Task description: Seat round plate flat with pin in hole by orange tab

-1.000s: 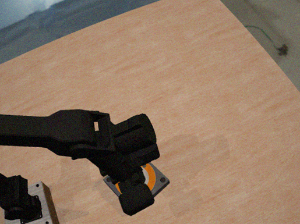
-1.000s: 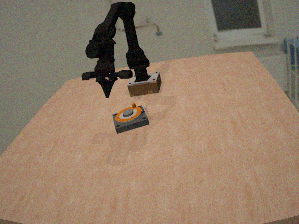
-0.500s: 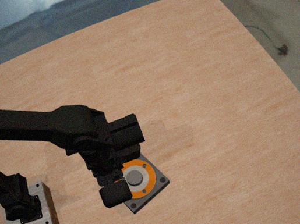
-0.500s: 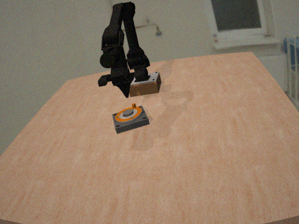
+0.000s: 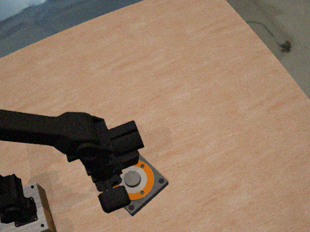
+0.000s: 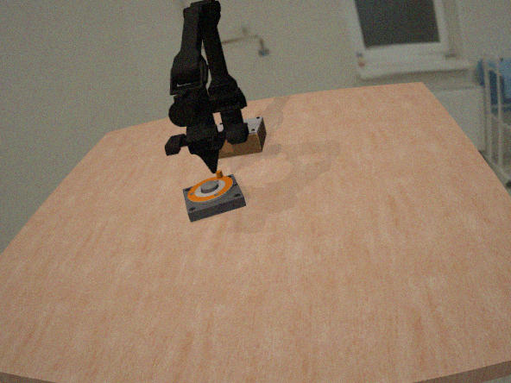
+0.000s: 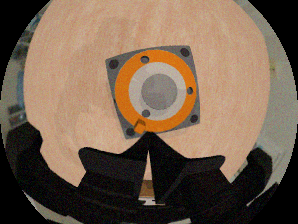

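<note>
— Where's the orange tab (image 6: 219,173)?

— On the round plate (image 7: 157,91), at the rim nearest the arm; the plate sits on its grey base (image 6: 214,203).

— And the gripper (image 6: 212,166)?

— Pinched shut, holding nothing, tips poised just above and beside the tab, apart from it.

Top view: arm (image 5: 78,135) hides the plate's (image 5: 146,179) near-left rim, tab and the base's (image 5: 160,187) left corner. Pin too small to resolve. Wrist view: tabletop (image 7: 80,63) cropped by lens circle.
</note>
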You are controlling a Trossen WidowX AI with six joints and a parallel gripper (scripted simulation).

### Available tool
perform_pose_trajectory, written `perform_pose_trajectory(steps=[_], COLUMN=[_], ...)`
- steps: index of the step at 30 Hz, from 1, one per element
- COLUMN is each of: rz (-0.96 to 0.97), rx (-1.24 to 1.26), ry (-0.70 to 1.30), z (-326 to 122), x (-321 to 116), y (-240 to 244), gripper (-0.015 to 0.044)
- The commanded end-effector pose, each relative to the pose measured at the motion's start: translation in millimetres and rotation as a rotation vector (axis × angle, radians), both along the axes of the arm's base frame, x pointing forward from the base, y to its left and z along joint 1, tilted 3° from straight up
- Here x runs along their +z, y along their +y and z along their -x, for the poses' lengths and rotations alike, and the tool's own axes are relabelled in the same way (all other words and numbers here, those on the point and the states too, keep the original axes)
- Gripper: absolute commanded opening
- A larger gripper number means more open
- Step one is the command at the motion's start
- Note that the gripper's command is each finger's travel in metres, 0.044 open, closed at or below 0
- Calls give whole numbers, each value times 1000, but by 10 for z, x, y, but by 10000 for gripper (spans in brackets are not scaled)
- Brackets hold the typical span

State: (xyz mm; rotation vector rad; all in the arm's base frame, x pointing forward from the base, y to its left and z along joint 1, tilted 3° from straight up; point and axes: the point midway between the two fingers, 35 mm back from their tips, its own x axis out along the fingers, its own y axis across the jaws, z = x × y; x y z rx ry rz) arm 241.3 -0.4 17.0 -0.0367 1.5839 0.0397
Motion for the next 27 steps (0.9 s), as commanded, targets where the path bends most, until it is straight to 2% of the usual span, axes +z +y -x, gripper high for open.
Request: perform_pose_trajectory(steps=[1,27], rz=[-4,-7], rx=[-2,-2], ry=[3,2], z=[-1,-138], x=[-15,-9], y=[49,340], gripper=[0,0])
